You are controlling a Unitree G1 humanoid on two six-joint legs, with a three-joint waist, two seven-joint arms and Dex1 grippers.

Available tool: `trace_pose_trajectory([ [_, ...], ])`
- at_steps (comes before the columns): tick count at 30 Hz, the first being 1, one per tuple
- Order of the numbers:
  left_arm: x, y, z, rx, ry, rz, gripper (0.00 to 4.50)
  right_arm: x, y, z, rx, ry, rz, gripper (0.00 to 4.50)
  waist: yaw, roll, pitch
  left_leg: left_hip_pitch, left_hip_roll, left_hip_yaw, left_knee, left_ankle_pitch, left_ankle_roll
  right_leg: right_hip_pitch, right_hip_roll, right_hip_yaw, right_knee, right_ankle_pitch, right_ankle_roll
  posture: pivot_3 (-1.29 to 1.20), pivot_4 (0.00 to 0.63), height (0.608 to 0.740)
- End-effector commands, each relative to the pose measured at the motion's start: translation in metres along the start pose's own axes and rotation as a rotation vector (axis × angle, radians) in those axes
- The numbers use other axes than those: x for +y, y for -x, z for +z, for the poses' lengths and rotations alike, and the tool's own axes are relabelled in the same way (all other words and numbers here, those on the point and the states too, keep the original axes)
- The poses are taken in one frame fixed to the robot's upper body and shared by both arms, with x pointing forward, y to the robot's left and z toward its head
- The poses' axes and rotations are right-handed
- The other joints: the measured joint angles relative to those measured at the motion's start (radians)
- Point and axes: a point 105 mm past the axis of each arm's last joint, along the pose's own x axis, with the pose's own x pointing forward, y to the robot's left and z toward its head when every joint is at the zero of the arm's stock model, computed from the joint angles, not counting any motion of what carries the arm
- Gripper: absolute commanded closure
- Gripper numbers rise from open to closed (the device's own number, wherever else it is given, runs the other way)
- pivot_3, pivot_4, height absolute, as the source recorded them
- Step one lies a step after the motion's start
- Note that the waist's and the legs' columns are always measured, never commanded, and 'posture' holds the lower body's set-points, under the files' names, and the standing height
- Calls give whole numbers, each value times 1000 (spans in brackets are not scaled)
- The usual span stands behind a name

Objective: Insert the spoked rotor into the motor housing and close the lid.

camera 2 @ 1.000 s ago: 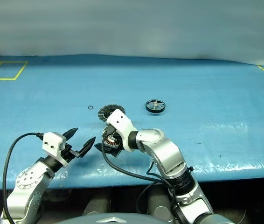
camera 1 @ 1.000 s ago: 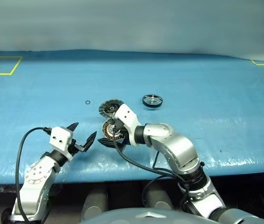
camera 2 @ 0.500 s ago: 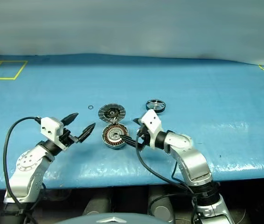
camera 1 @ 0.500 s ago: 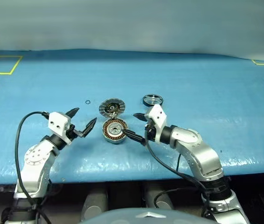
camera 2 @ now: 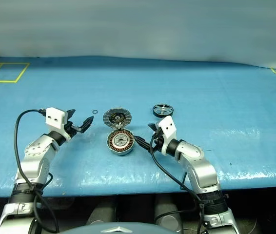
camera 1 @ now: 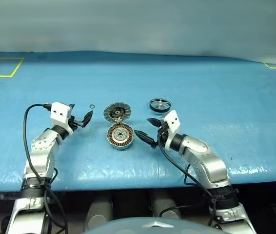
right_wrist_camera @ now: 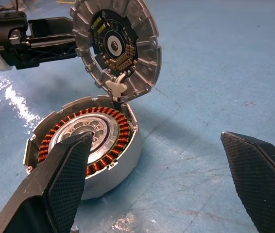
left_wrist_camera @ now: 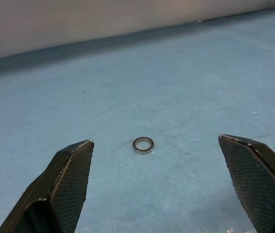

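Your right gripper [camera 1: 146, 130] has pulled off the motor housing [camera 1: 120, 136], which it covered 1 second ago, and now sits just right of it at frame centre, jaws spread wide and empty. Your left gripper [camera 1: 79, 118] has pushed forward to centre left, jaws equally spread, aimed at the tiny washer ring [left_wrist_camera: 143, 144] rather than any task part. So the housing sits exposed, copper windings up, with the lid [camera 1: 116, 112] hinged open and standing just behind it. The spoked rotor [camera 1: 159, 104] lies untouched, upper right of the housing and apart from it; insertion has not begun. Everything rests on a blue table covering [camera 1: 216, 92] with yellow tape marks [camera 1: 1, 68] at the upper left; behind it, a plain grey wall.
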Motion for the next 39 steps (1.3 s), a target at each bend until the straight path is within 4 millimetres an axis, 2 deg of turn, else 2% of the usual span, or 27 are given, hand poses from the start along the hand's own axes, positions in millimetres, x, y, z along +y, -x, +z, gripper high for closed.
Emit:
trace_pose_trajectory([
  [1,-5,-14,4,14,-27,-32,0,5,0,12,-44,42,29,18,0,0,0,0,0,0,0,0,0,0,0,0,0,0,0,0,150,740],
  [6,-15,-35,-5,82,-52,-68,0,6,-1,13,-50,52,38,18,2,0,0,0,0,0,0,0,0,0,0,0,0,0,0,0,150,740],
  [10,-15,-49,-12,122,-25,-38,0,6,0,14,-51,57,37,18,1,0,0,0,0,0,0,0,0,0,1,0,0,1,1,0,150,740],
  [21,-16,-67,-28,198,25,38,0,1,3,14,-39,58,6,18,4,-1,0,0,0,-1,1,0,0,1,1,1,0,3,5,0,150,740],
  [24,-18,-67,-34,226,28,35,639,-2,3,16,-40,59,-14,0,5,-1,0,1,0,-1,1,0,0,2,1,1,0,3,5,0,150,740],
  [29,-23,-62,-46,271,14,9,2248,-6,4,17,-42,62,-41,0,1,0,0,3,0,0,1,0,0,3,1,1,0,3,5,0,150,740],
  [30,-24,-60,-48,275,13,5,2248,-6,4,17,-41,64,-44,0,0,0,0,3,0,0,1,0,0,3,1,1,1,3,5,0,150,740],
  [33,-24,-54,-54,285,27,5,2957,-7,4,17,-38,66,-49,0,-2,0,0,4,0,0,1,0,0,4,1,2,0,3,5,0,150,740],
  [36,-23,-48,-62,312,3,5,3852,-7,3,16,-34,66,-49,0,-3,1,-1,4,0,1,1,0,0,4,1,3,1,3,5,0,150,740],
  [39,-24,-42,-59,276,-3,-7,3853,-6,0,16,-33,66,-41,0,-6,1,-2,5,0,2,1,0,0,4,1,3,1,2,3,0,150,740],
])
